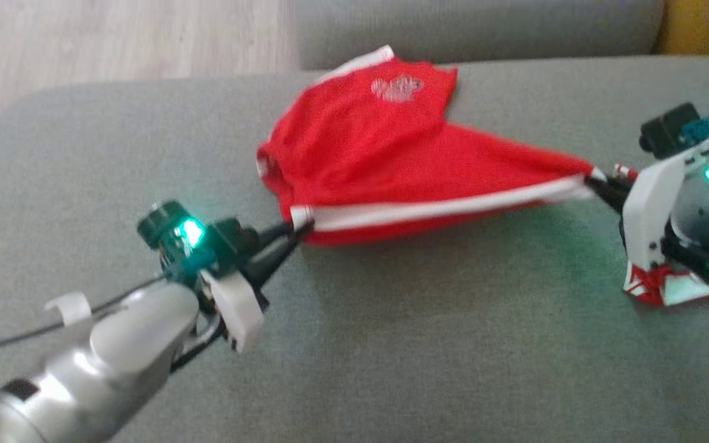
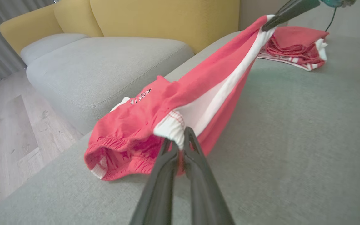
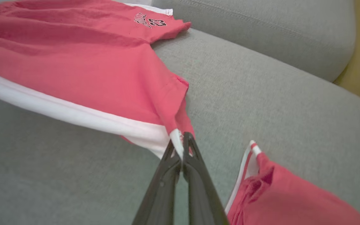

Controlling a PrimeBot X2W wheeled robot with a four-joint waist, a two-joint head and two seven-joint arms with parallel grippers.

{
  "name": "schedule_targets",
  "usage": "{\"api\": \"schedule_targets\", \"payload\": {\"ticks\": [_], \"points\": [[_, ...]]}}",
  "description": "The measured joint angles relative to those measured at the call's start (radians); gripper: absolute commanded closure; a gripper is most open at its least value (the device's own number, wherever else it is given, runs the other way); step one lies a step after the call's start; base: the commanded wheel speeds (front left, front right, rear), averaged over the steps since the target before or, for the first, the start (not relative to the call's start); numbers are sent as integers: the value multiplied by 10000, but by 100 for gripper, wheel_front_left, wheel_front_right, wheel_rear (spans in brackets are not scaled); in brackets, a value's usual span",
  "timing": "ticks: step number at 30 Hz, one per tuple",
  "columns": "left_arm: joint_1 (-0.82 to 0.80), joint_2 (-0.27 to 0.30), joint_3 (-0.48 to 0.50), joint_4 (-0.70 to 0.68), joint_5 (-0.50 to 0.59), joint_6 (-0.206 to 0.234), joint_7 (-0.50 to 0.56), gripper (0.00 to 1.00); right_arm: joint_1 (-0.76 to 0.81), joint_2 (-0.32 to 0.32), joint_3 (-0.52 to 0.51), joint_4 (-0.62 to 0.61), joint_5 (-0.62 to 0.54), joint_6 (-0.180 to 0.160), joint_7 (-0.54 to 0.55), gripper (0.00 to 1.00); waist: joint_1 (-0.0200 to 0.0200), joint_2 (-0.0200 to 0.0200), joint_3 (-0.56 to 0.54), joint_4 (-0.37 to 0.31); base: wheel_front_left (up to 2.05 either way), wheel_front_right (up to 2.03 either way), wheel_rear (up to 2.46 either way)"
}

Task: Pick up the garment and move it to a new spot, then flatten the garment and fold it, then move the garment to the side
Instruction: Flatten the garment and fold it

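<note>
While the left end effector (image 1: 301, 229) has its two dark fingers (image 2: 164, 175) pressed together on one end of the white side stripe of the red garment (image 1: 379, 141), the right end effector (image 1: 596, 179) is pinched just as tightly on the other end of that stripe; no gap shows between either pair of fingertips beyond the cloth caught in them; the stripe runs taut between the two, and in the left wrist view it climbs off the grey cushion (image 1: 453, 344) toward the right end effector (image 2: 272, 24) at the top of that view; the cloth below the stripe hangs in a shallow fold; the rest of the garment (image 2: 130, 131) lies on the cushion behind the stripe, its gathered waistband gaping open just left of the left end effector (image 2: 181, 139); in the right wrist view the right end effector (image 3: 181, 145) is closed on a white corner of the garment (image 3: 73, 62), whose far leg bears a printed number; a second red-and-white garment (image 2: 295, 47) lies folded on the cushion just beside the right end effector
</note>
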Motion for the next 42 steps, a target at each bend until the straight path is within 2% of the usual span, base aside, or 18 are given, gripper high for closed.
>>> {"api": "schedule_targets", "payload": {"ticks": [6, 14, 20, 23, 28, 36, 42], "points": [[1104, 330, -54, -966, 71, 44, 408, 100, 695, -1150, 533, -1544, 1490, 0, 984, 100, 0, 0, -816, -65, 0, 0, 0], [2350, 1043, -150, -3191, -410, 681, 1266, 100, 1969, -2652, 706, -3407, 2539, 0, 1766, 100, 0, 0, -1404, -89, 0, 0, 0], [2447, 1210, 79, -3971, -629, 1398, 1509, 100, 2181, -2911, -207, -3862, 2717, 0, 1264, 100, 2, 0, -1124, 78, 0, 0, 0], [2271, 1131, 357, -3916, -662, 1737, 1523, 100, 1966, -2777, -763, -3624, 2293, 0, 905, 100, 4, 0, -795, 189, 0, 0, 0], [1658, 711, 882, -3496, -855, 2119, 1519, 100, 962, -1935, -1609, -2838, 1158, 0, 405, 100, 5, 0, -150, 421, 0, 0, 0], [965, -56, 1277, -2485, -1012, 2217, 1421, 100, -653, -391, -2180, -1062, -564, 0, 71, 100, 6, 0, 828, 962, 0, 0, 0], [400, -667, 1404, -1818, -1011, 2190, 1306, 100, -1719, 253, -2054, 293, -1559, 0, -276, 100, 6, 0, 1506, 1458, 0, 0, 0]]}}
